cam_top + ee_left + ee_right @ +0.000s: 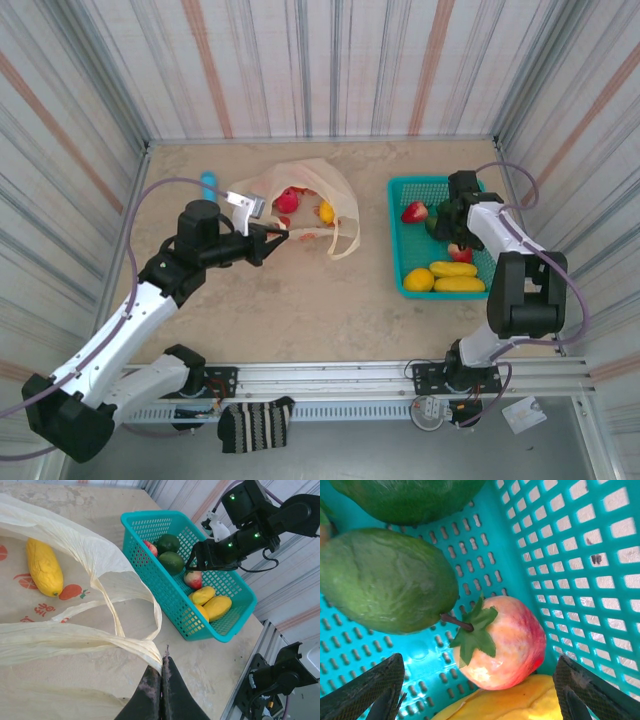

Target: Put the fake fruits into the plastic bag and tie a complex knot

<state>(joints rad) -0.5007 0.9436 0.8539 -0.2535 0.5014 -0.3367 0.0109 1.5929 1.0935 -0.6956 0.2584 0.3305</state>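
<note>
Cream plastic bag (75,545): holding elongated yellow plastic fruit (44,566), red fruit (288,198).
Teal mesh plastic basket (165,605): holding green fruits (385,580), yellow fruits (455,270).
Left tool (161,667): clamping bag edge.
Right tool (477,690): gaping apart.

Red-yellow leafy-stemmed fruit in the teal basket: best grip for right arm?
Grip the red-yellow fruit across its round body's widest part, coming straight down from above with the right gripper, whose open fingers stand either side of it. Avoid the stem and leaves: too thin. The basket wall and green fruit crowd its sides.
</note>
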